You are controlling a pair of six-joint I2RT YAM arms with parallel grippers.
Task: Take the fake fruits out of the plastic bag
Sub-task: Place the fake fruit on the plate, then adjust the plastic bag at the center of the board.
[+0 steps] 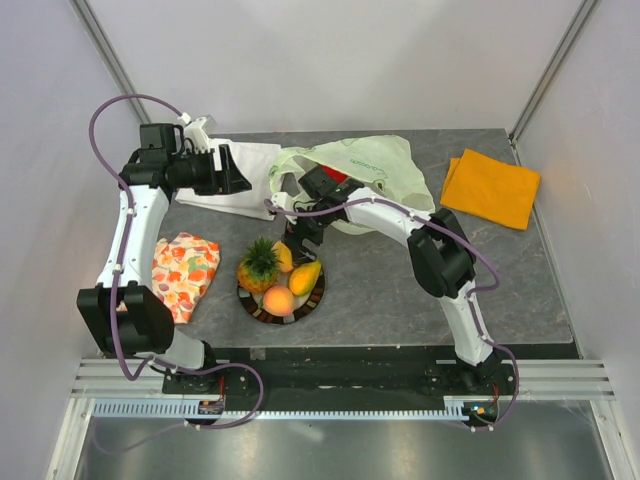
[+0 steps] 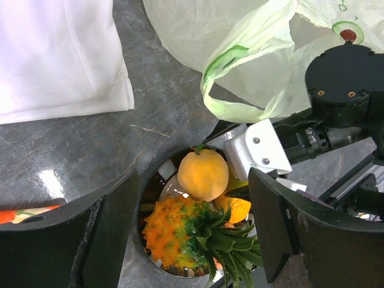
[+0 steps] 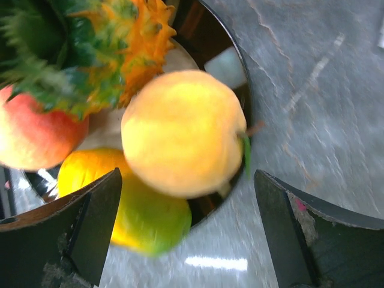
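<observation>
- Yellow-orange fruit (image 3: pixel 183 132) sits directly under the right claw (image 3: pixel 187 174), whose fingers stand wide apart and clear of it.
- Pineapple (image 1: pixel 258 266), peach (image 1: pixel 278 300) and mango (image 1: pixel 305 277) share its plate (image 1: pixel 280 318) on the bench (image 1: pixel 400 290).
- Plastic bag (image 1: pixel 375 165) lies just behind that claw, with a red piece (image 1: pixel 338 177) at its mouth.
- Left claw (image 2: pixel 193 180) is also spread, empty.

bright, even light from overhead; shadows soft and short. top view sharp, lines bend slightly at edges. white glare patches on the table (image 2: pixel 51 180) in both wrist views, sheen on the plate (image 3: pixel 231 66). right wrist view smeared: yellow fruit (image 3: pixel 183 132) and pineapple (image 3: pixel 90 54) blurred, right fingers (image 3: pixel 72 234) soft.
</observation>
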